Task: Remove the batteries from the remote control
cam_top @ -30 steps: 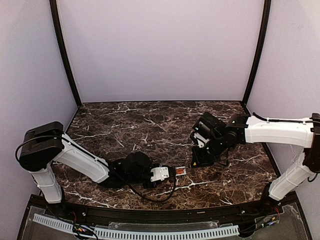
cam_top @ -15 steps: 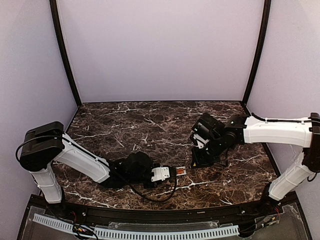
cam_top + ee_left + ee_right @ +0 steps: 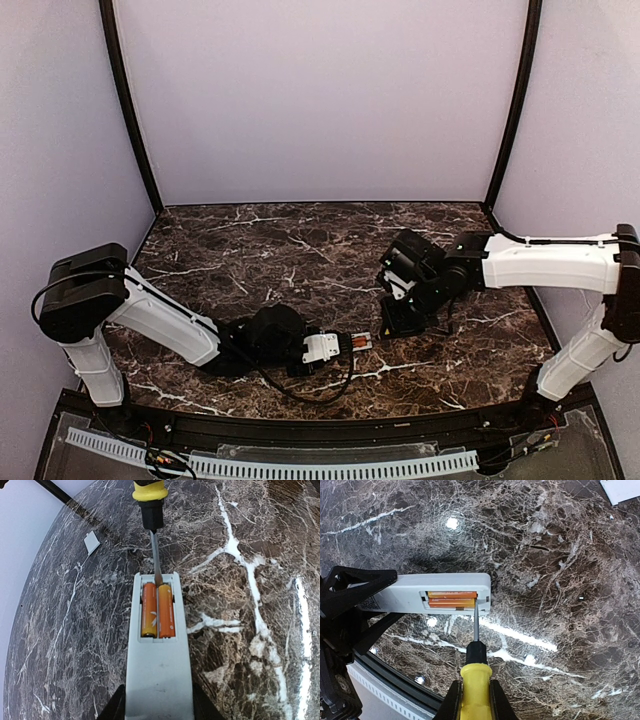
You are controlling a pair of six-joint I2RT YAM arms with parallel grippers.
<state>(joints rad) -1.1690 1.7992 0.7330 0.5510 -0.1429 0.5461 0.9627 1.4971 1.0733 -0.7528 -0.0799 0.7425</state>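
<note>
The white remote control [image 3: 159, 670] lies back up on the marble, its bay open with two orange batteries [image 3: 158, 611] side by side. My left gripper [image 3: 159, 711] is shut on the remote's near end; in the top view it [image 3: 335, 346] sits at front centre. My right gripper [image 3: 476, 700] is shut on a yellow-handled screwdriver [image 3: 475, 680]. The blade tip [image 3: 476, 607] rests at the end of the batteries [image 3: 452, 598] by the remote's [image 3: 410, 592] end wall. The blade also shows in the left wrist view [image 3: 156, 555]. In the top view the right gripper [image 3: 400, 315] is just right of the remote [image 3: 358, 342].
A small grey-white cover piece [image 3: 91, 543] lies on the marble beyond the remote, also at the right wrist view's top right corner [image 3: 622, 489]. The table's front edge [image 3: 385, 690] and black rail run close in front of the remote. Purple walls enclose the table.
My right arm has barely moved. The left arm and remote have not moved.
</note>
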